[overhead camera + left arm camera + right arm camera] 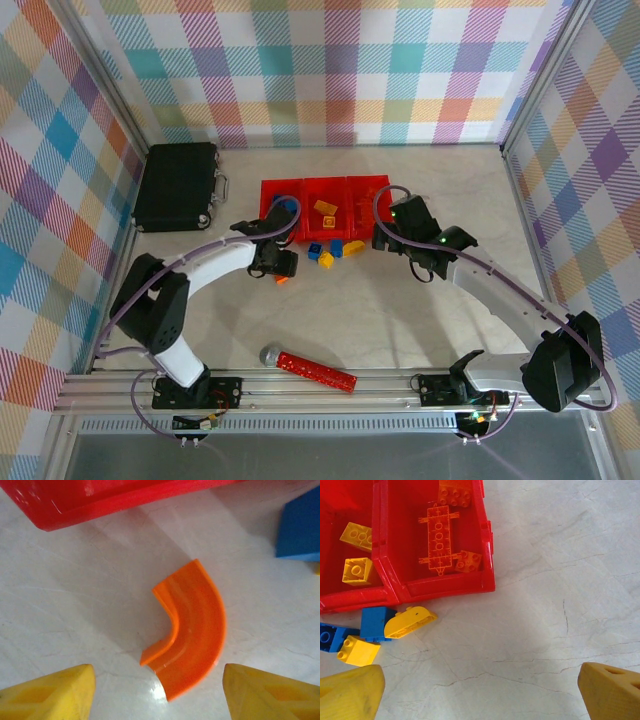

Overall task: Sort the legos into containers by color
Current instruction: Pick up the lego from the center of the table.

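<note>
Yellow fingertips (50, 692) of the left gripper (159, 692) are set on either side of the lower end of the curved orange lego (192, 630). It lies flat on the table (75, 595), just in front of the containers (100, 500). A slip is judged likely, since the piece sits off-centre and could be shoved or twisted out along its glossy curve. The jaws are parted; one finger is almost against the outer curve, the other clear, and nothing is gripped. The right gripper (480, 695) is spread wide and empty over bare table.
</note>
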{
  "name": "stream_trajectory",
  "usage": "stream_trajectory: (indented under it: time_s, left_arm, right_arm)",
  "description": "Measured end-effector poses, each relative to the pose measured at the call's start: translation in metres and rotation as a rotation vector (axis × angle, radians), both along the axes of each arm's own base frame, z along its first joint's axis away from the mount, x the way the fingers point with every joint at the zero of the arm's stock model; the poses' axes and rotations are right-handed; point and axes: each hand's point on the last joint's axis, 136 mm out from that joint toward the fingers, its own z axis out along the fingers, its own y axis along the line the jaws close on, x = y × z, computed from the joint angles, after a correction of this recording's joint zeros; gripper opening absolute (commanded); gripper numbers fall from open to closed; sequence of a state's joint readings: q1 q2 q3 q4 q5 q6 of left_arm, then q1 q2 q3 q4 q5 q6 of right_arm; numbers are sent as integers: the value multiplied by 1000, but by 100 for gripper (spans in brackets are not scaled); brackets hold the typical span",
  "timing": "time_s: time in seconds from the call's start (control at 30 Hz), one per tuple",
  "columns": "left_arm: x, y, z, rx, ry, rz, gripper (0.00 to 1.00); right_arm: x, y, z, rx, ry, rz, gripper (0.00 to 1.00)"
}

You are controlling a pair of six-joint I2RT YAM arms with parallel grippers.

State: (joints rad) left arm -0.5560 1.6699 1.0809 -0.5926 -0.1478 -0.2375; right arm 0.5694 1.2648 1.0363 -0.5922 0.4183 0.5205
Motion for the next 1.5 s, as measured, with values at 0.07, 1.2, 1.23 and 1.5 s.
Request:
stream_trajectory:
  time_s: [0.07, 1.2, 1.23, 1.5]
  left_arm:
    - [4, 1, -8, 6, 8, -4, 59]
    - [36, -12, -27, -86, -46, -16, 0]
    - [36, -12, -27, -87, -47, -13, 0]
    - [35, -12, -26, -93, -45, -12, 0]
  right_arm:
    - [0, 0, 1, -1, -1, 0, 99]
    - [-3, -4, -3, -15, 5, -7, 99]
    - [-2, -4, -3, -16, 6, -7, 99]
    - [-2, -4, -5, -19, 10, -7, 99]
